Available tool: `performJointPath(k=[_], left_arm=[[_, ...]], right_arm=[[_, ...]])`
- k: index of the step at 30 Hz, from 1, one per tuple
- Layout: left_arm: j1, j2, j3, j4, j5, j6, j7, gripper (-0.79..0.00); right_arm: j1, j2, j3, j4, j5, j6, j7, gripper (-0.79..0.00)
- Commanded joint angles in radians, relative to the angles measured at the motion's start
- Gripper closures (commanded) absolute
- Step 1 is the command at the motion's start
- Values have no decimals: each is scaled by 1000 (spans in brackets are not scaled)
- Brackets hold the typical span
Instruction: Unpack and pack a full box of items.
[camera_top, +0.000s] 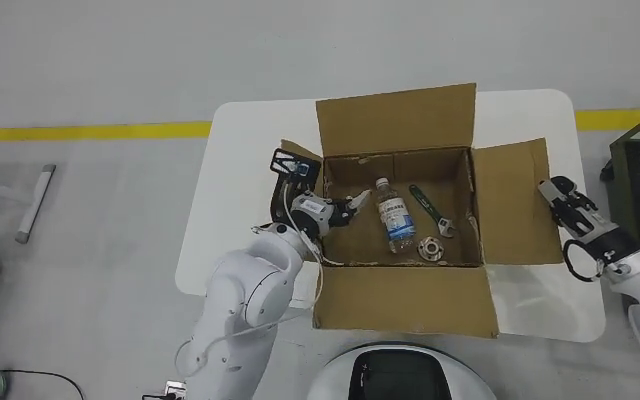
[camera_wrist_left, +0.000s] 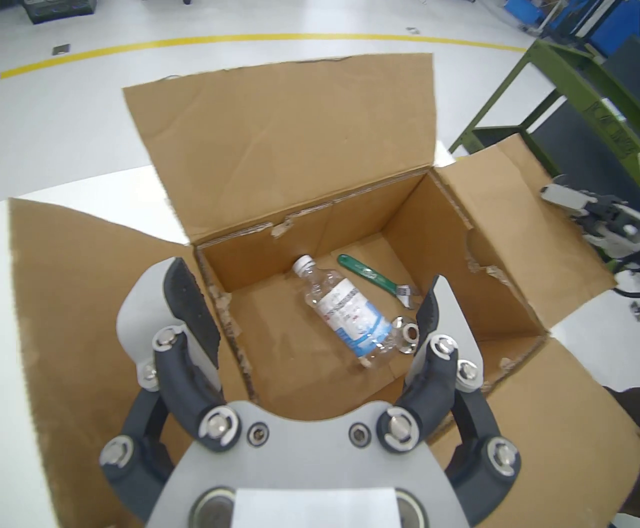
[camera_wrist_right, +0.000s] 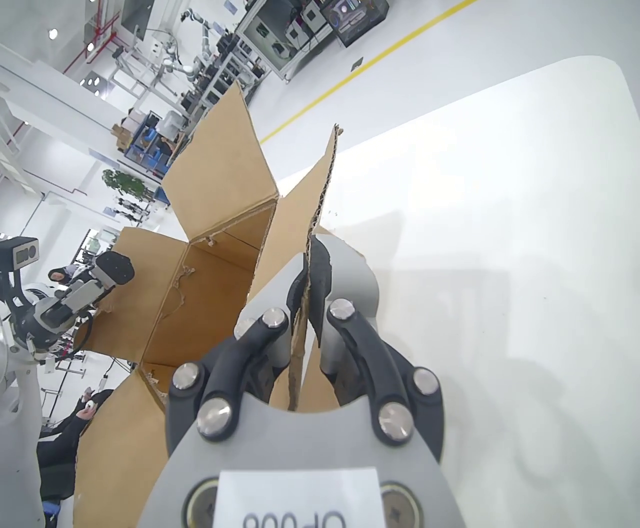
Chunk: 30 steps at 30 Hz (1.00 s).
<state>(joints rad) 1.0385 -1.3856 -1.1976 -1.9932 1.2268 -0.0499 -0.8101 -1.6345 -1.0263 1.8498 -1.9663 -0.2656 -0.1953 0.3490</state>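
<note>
Since the right gripper (camera_wrist_right: 307, 270) was found clamped on the edge of the right flap (camera_top: 515, 200) of the box (camera_top: 395, 125), a tear was judged possible if that flap were pulled hard: the cardboard was ragged at the fold. The left gripper (camera_wrist_left: 308, 277) was noted with fingers wide apart, poised over the left side of the box, to the left of the bottle (camera_wrist_left: 345, 315). The bottle was recorded lying on its side on the box floor, the wrench (camera_wrist_left: 375, 277) just beside it and a small metal fitting (camera_wrist_left: 407, 332) near its base. A slip was considered likely on the bottle, it being round and smooth; a descent off-line could also catch a finger on the left wall or knock the fitting. The fitting was partly covered by one finger in the left wrist view, and its kind could not be made out. Contact between bottle and fitting could not be settled. One pad of the right gripper was hidden behind the flap.
</note>
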Motion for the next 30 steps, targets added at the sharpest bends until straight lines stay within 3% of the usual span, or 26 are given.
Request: performJointPath(k=[1, 15, 30], left_arm=[[8, 2, 7, 2, 84, 18, -4, -785], [21, 3, -17, 40, 135, 76, -15, -785], [23, 1, -20, 91, 101, 75, 8, -785]], right_arm=[[-4, -1, -2, -4, -3, -1, 2, 0], [6, -3, -22, 19, -42, 5, 41, 0], [22, -7, -42, 29, -48, 6, 59, 0]])
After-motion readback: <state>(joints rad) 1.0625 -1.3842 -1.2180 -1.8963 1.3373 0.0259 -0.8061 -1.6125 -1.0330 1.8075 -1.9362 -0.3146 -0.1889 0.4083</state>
